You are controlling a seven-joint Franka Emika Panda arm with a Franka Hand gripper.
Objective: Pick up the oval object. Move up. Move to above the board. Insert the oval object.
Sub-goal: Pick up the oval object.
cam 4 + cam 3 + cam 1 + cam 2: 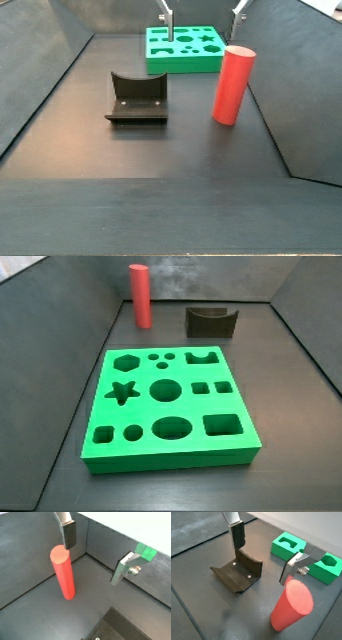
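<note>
your gripper [264, 556] hung above the dark floor [160, 150] with its jaws spread wide and nothing between them. in both wrist views the two fingers [69, 534] showed as flat silver plates with dark pads, well apart from each other. in a side view only the finger tips [166, 17] peeked in from the top edge, over the far end of the bin.

the oval object [139, 296] stood upright on the floor, free of the gripper. in a wrist view its rounded top [59, 554] sat just below one finger pad, though you could not tell from that view whether they touched. in a side view it stood near the right wall [234, 85], between the camera and the board [187, 48].

the board lay flat on the floor, its shaped holes facing up [167, 406]. in a wrist view parts of it [308, 554] showed behind one finger.

the fixture [136, 97] stood on the floor beside the red peg, apart from it, also seen in a wrist view [240, 572] and a side view [210, 322].
</note>
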